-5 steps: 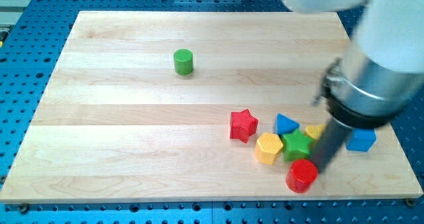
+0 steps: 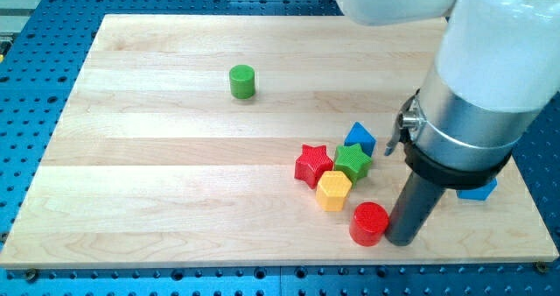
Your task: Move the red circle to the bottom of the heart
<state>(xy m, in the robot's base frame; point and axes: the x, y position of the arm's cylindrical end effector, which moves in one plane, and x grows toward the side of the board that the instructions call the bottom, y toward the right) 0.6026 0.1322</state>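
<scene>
The red circle (image 2: 369, 223) lies near the board's bottom edge, right of centre. My tip (image 2: 401, 241) rests right beside it, on its right side, apparently touching it. Just up and left of the circle is a tight cluster: a yellow hexagon (image 2: 333, 190), a red star (image 2: 313, 165), a green star (image 2: 353, 161) and a blue triangle (image 2: 359, 138). No heart shows; the arm covers the board to the right of the cluster.
A green cylinder (image 2: 242, 81) stands alone at the upper left of the wooden board (image 2: 175, 182). A blue block (image 2: 479, 189) peeks out from behind the arm at the right. The bulky arm body (image 2: 481, 95) hides the right part of the board.
My tip moved left and a little down, pushing the red circle left. The star, hexagon and triangle cluster shifted left and up. A yellow block seen to the right earlier is now hidden.
</scene>
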